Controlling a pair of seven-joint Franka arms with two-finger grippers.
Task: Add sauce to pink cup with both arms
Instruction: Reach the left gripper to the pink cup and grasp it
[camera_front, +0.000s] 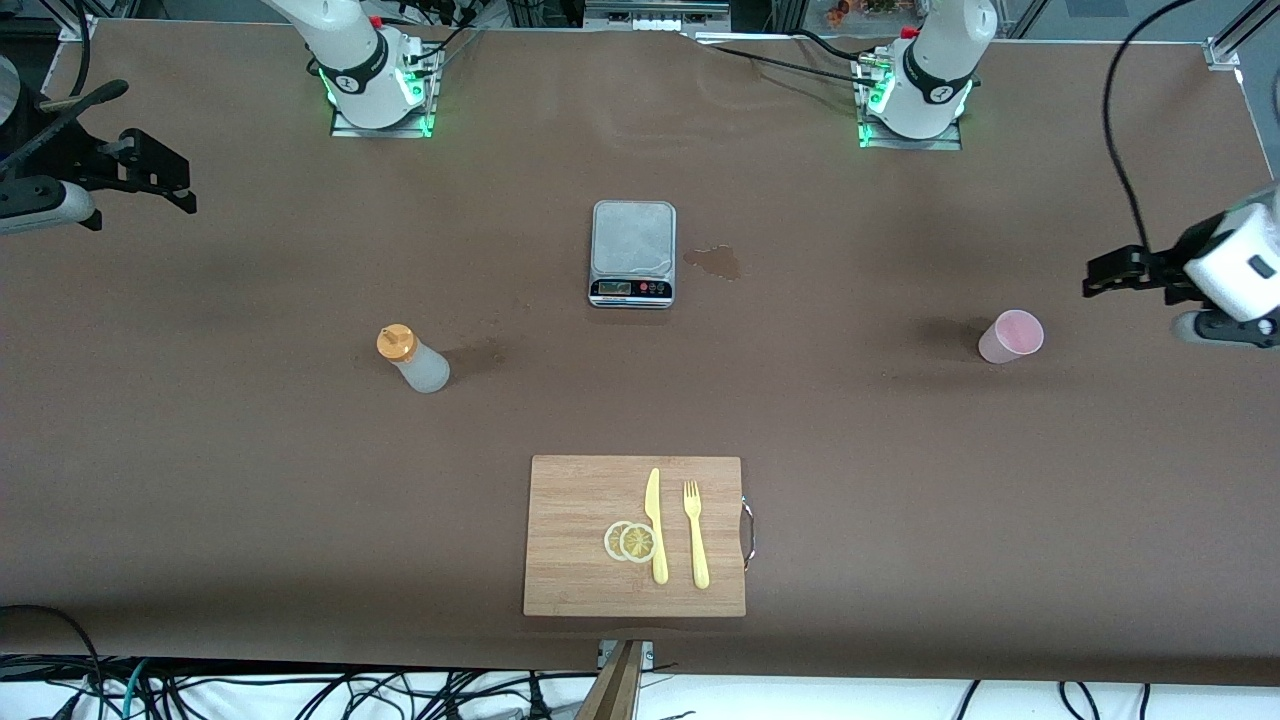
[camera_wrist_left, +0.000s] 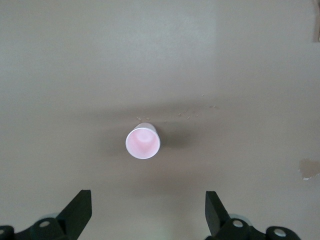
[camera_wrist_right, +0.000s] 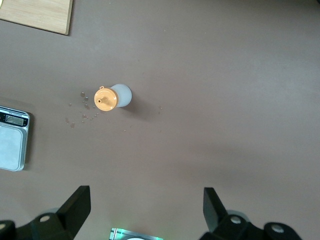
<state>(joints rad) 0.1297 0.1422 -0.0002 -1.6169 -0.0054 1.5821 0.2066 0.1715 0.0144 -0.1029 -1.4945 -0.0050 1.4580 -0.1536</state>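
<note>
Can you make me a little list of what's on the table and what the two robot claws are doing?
sauce bottle: upright, toward the right arm's end of the table
pink cup: upright, looks empty, toward the left arm's end
scale: between the two, farther from the front camera
cutting board: nearest the front camera, holding a knife, a fork and two lemon slices
left claw: open, up near the cup
right claw: open, holding nothing

Scale, cutting board (knife, fork, lemon slices).
</note>
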